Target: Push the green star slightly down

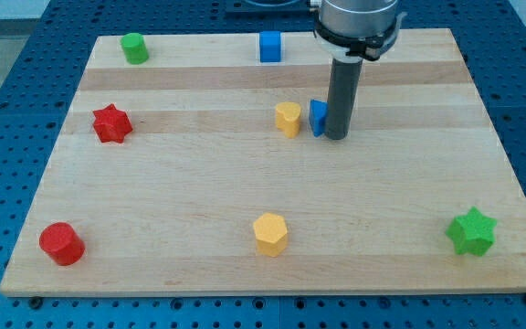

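Note:
The green star (471, 230) lies near the board's bottom right corner. My tip (336, 137) is at the upper middle of the board, far up and to the left of the star. It stands right against the right side of a small blue block (317, 117), which the rod partly hides. A yellow block (288, 119) sits just left of that blue block.
A wooden board (181, 192) carries the blocks. A green cylinder (135, 47) is at the top left, a blue cube (269, 46) at the top middle, a red star (111, 123) at the left, a red cylinder (61, 243) at the bottom left, a yellow hexagon (270, 233) at the bottom middle.

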